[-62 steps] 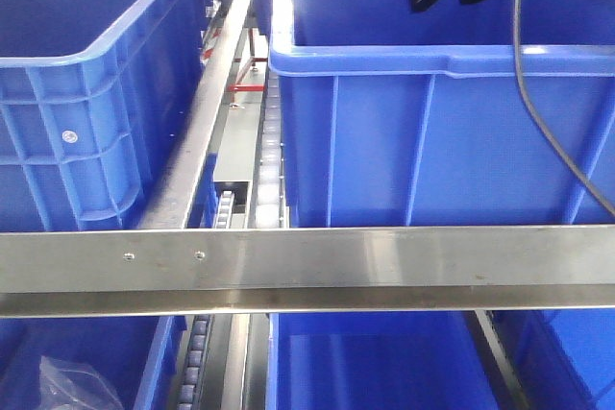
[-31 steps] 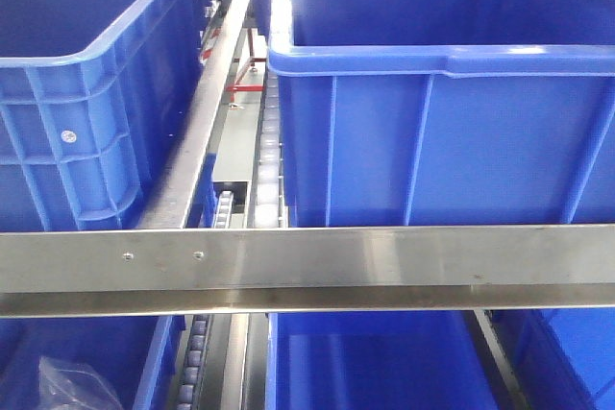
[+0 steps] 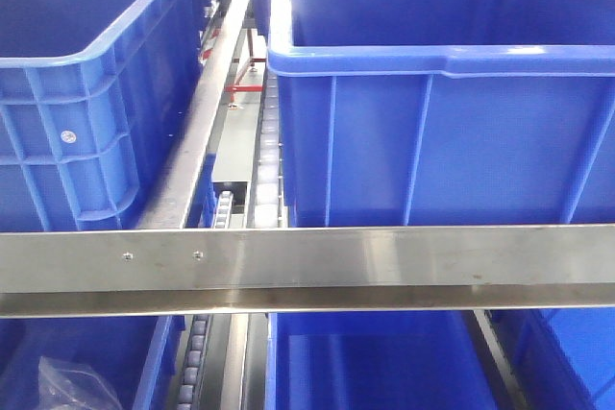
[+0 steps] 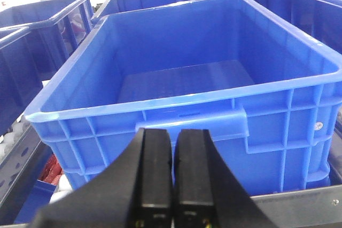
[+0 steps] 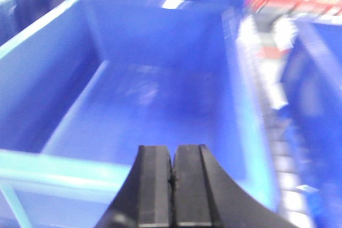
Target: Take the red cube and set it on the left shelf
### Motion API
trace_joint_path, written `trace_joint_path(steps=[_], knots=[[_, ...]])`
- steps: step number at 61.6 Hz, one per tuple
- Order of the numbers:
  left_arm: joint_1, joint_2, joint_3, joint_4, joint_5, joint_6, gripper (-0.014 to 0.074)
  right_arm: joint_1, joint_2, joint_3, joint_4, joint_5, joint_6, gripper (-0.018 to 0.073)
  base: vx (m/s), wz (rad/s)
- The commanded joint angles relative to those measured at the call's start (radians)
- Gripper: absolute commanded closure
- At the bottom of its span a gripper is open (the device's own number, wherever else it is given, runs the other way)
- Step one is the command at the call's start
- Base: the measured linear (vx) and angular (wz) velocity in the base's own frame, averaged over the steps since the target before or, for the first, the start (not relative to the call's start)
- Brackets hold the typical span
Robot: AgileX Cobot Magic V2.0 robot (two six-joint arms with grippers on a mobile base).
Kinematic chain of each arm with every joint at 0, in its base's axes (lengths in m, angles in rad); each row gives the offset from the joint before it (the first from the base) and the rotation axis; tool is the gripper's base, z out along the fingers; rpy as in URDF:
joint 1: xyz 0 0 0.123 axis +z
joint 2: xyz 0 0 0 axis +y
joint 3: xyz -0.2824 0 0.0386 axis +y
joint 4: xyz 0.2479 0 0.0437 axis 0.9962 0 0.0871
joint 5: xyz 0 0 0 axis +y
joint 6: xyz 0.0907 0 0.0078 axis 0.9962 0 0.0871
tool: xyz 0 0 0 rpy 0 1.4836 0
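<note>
your left gripper [image 4: 173,177] is clenched with nothing between its black fingers [image 4: 156,169], hanging just in front of a blue crate [image 4: 187,105] whose floor looks bare. your right gripper [image 5: 172,180] is also pressed closed and holds nothing, above the near rim of another blue bin [image 5: 144,94]; that view is blurred. the red cube does not show in any view. in the front view, a steel rail [image 3: 307,266] crosses below two blue crates, with a roller track [image 3: 267,156] between them and a clear plastic bag [image 3: 67,381] under the rail's left end.
</note>
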Motion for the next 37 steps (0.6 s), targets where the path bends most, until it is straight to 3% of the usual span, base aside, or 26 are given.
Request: trace_joint_path(steps=[1, 37], knots=[[-0.007, 0.0, 0.022, -0.005, -0.09, 0.001, 0.0491, -0.018, -0.082, 0.016, -0.007, -0.083, -0.01, 0.0503, 0.0, 0.0], [-0.007, 0.0, 0.022, -0.005, -0.09, 0.001, 0.0491, -0.018, -0.129, 0.04, -0.007, -0.082, -0.01, 0.0503, 0.0, 0.0]])
